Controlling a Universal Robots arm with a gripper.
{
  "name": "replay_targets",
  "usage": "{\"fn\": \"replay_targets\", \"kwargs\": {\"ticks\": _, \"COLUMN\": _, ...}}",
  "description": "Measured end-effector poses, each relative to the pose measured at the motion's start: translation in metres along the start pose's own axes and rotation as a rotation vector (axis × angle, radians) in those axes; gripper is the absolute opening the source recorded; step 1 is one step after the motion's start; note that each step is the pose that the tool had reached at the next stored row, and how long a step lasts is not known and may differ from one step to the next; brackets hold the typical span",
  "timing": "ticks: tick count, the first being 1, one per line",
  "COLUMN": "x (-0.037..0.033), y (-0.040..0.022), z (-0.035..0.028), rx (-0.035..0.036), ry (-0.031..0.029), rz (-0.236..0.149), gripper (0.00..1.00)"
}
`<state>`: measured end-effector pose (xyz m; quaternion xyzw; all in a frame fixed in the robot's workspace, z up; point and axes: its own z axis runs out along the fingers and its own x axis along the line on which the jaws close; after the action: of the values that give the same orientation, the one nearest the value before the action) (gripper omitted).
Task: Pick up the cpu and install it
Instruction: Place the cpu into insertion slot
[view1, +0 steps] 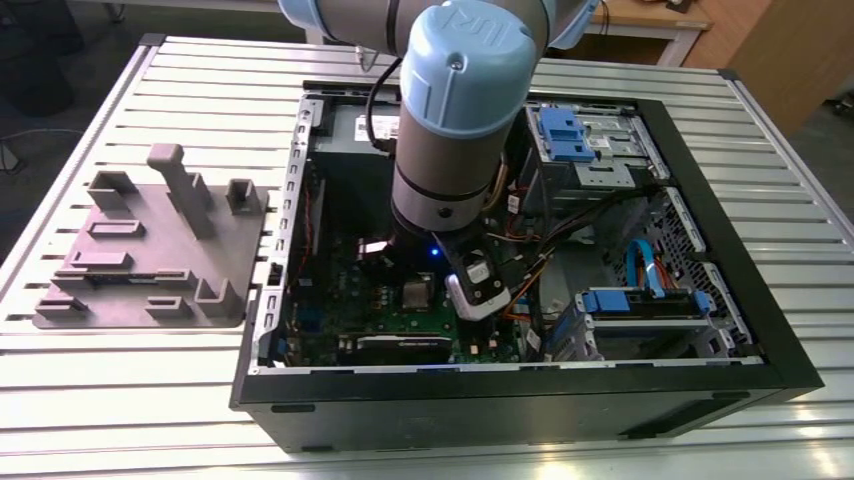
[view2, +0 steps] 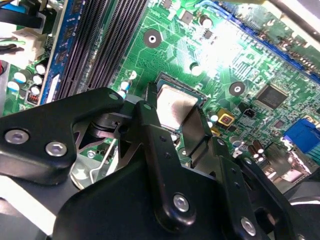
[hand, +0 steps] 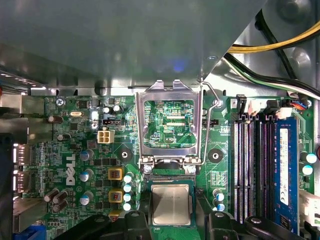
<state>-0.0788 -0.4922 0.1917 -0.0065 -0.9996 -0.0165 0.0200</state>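
Note:
The cpu (hand: 171, 204), a small square chip with a silvery top, lies level over the socket of the green motherboard (hand: 75, 150). My gripper (hand: 171, 216) is shut on it, one black finger (hand: 134, 220) against each of two opposite edges. In the second wrist view the cpu (view2: 172, 106) shows between the fingers (view2: 150, 117) of the gripper (view2: 172, 114). The silver socket frame (hand: 142, 125) stands flipped open just beyond the chip, its wire lever (hand: 212, 100) raised. In the exterior view the arm (view1: 454, 130) reaches down into the open computer case (view1: 534, 400).
A large grey metal box (hand: 100, 40) overhangs the board beyond the socket frame. Memory slots (hand: 250, 165) run beside the socket, with yellow and black cables (hand: 280, 45) above them. Blue drive brackets (view1: 641, 300) sit at the case's right. A grey fixture plate (view1: 147, 250) lies on the slatted table.

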Motion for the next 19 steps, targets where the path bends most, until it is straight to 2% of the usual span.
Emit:
{"fn": "replay_targets", "kwargs": {"ticks": 6, "x": 0.0001, "y": 0.0000, "z": -0.0002, "rx": 0.0002, "ry": -0.0001, "rz": 0.000, "gripper": 0.45}}
{"fn": "replay_targets", "kwargs": {"ticks": 11, "x": 0.0013, "y": 0.0000, "z": -0.0002, "rx": 0.0042, "ry": 0.0001, "rz": 0.000, "gripper": 0.45}}
{"fn": "replay_targets", "kwargs": {"ticks": 19, "x": 0.0008, "y": 0.0000, "z": 0.0006, "rx": 0.0040, "ry": 0.0000, "rz": 0.000, "gripper": 0.46}}
